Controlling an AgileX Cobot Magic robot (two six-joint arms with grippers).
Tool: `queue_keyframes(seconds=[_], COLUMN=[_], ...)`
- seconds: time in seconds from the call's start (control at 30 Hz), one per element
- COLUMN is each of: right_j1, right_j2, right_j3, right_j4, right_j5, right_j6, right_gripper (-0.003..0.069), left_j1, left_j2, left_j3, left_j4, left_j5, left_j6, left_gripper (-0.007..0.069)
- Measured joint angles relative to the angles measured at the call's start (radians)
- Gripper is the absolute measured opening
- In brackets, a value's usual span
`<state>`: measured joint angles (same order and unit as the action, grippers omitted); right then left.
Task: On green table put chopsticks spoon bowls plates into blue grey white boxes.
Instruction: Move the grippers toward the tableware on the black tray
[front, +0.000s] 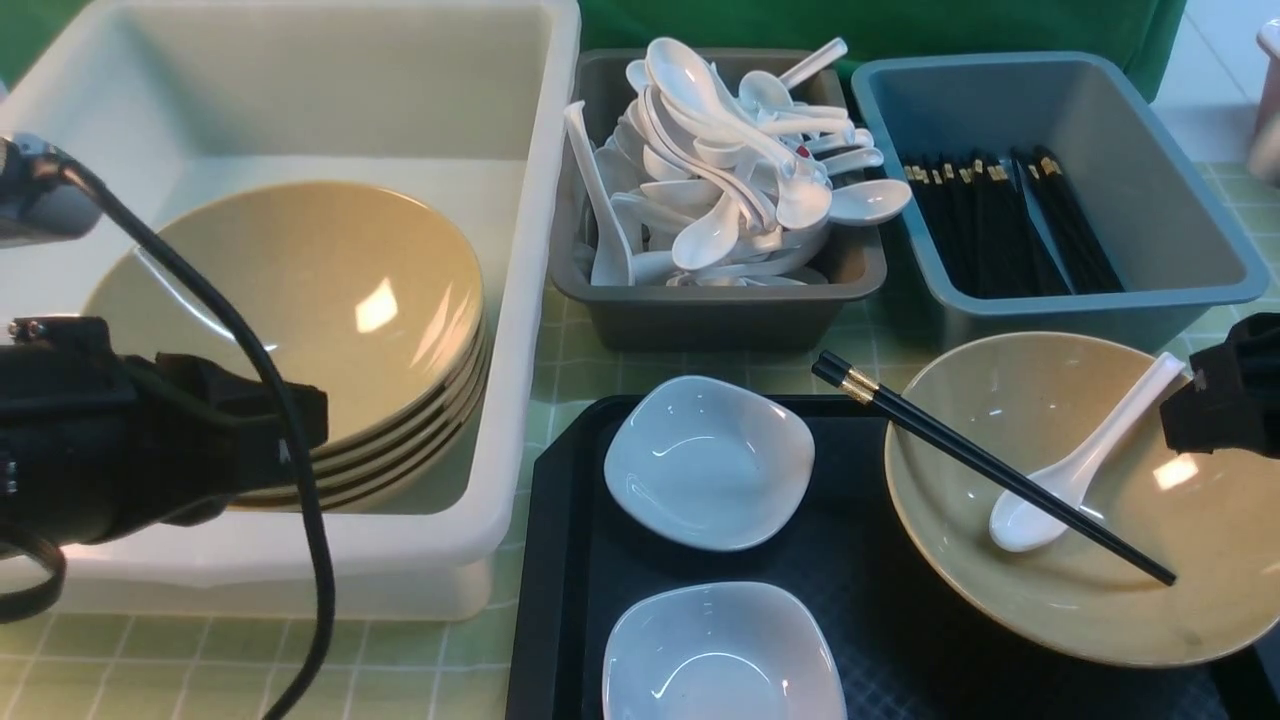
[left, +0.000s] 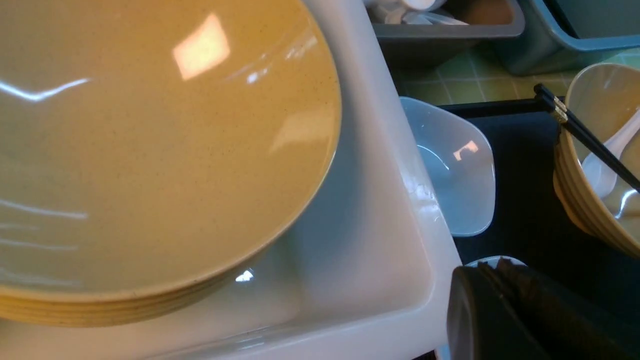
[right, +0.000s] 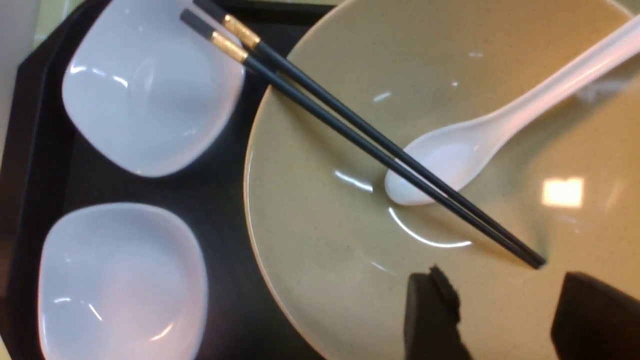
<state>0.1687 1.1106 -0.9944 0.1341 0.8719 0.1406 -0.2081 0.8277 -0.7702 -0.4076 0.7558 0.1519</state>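
A tan bowl (front: 960, 560) sits on the right of the black tray (front: 870, 620). Black chopsticks (front: 990, 470) lie slanted across it over a white spoon (front: 1080, 465). My right gripper (right: 502, 295) hovers open above the bowl's inside, with the chopsticks' (right: 370, 139) thin tips just beyond its fingers and nothing between them. Two white plates (front: 708, 462) (front: 722, 655) rest on the tray's left half. My left gripper (left: 492, 267) is shut and empty, beside the white box (front: 520, 330), which holds a stack of tan bowls (front: 300, 290).
The grey box (front: 700, 320) is heaped with white spoons and the blue box (front: 1150, 170) holds several black chopsticks, both behind the tray. The green table (front: 400, 670) shows in front of the white box. My left arm's cable hangs over that box's front.
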Motion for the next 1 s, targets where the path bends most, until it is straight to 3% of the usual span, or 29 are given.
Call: queue_keyframes(seconds=[0.33,0.67,0.9,1.0], right_j1=[0.0,0.0,0.0,0.0], right_j2=[0.0,0.006,0.117,0.179], right_j3=[0.0,0.0,0.0,0.0], right_j4=[0.0,0.0,0.0,-0.008], right_j5=[-0.009,-0.023,-0.049,-0.107], right_j6=[0.046,0.144,0.194,0.278], right_gripper=[0.0342,0.0344,0.0404,0.0449], left_j1=[0.0,0.0,0.0,0.0], left_j2=[0.0,0.0,0.0,0.0], left_j3=[0.0,0.0,0.0,0.0], left_j4=[-0.004,-0.139,-0.15,-0.152], left_j5=[-0.004,-0.047,-0.054,-0.055], left_j6=[-0.017,-0.018,0.017,0.018], left_gripper=[-0.0001,-0.0001,-0.0001,-0.0001])
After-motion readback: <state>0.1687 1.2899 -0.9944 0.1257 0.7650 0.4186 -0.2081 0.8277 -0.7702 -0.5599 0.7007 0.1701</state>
